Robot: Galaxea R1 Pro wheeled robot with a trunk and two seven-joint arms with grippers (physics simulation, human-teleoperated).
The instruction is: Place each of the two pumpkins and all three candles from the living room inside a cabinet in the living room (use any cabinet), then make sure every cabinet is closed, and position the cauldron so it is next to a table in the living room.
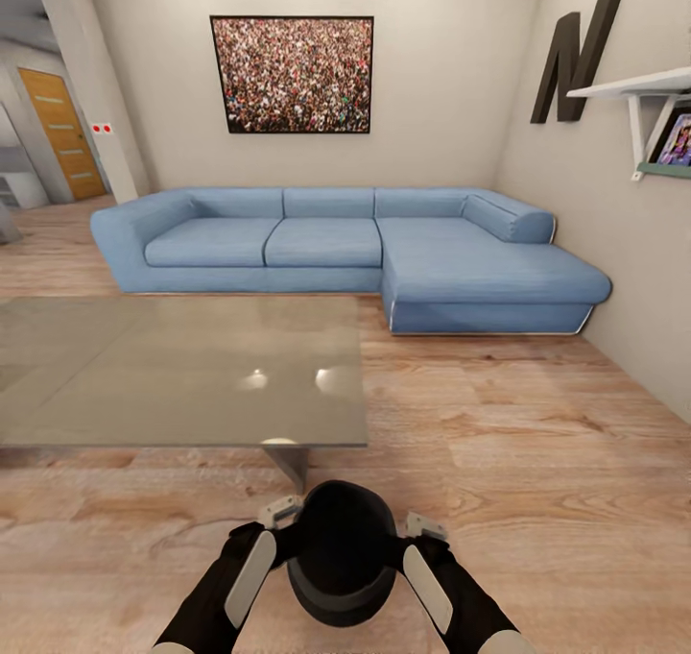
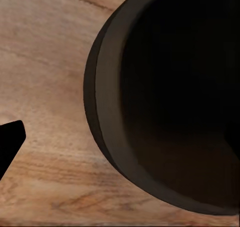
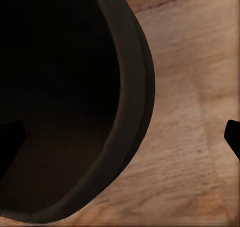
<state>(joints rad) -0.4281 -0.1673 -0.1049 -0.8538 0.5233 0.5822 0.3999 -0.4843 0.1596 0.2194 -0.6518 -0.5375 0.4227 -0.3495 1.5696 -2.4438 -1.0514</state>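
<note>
Right, sweeping across from the left: a wooden door (image 1: 63, 131) is showing down the hallway, and the table (image 1: 182, 371) with its shiny grey top is stretching across the left half of the head view, lamp glare glinting on the glass. Behind it the blue sofa (image 1: 336, 251) is running along the back wall under a framed crowd picture (image 1: 292, 74).

Down at the near edge, the action: the left gripper (image 1: 280, 512) is sitting against the left side of the cauldron (image 1: 341, 548), its pale wrist plate angled in toward the pot. From the left wrist view one dark fingertip (image 2: 11, 139) is poking in over the wooden floor (image 2: 45, 87) with the cauldron's thick rim (image 2: 100, 112) right beside it. How wide the jaws are standing, I cannot tell (the pot is hiding too much).

In the middle, the cauldron is hanging between both arms over the floor boards, just in front of the table's near edge and its leg (image 1: 291, 464), mouth facing up and black inside.

Moving right, the right gripper (image 1: 415, 524) is mirroring its partner on the pot's other flank. The right wrist view is showing the rim (image 3: 135, 87) sitting between two dark fingertips (image 3: 232, 137), so the fingers are straddling the wall, though whether they are pinching it I cannot tell.

Far right, a big dark letter N (image 1: 576, 54) and a white shelf (image 1: 638, 87) are hanging on the side wall.
</note>
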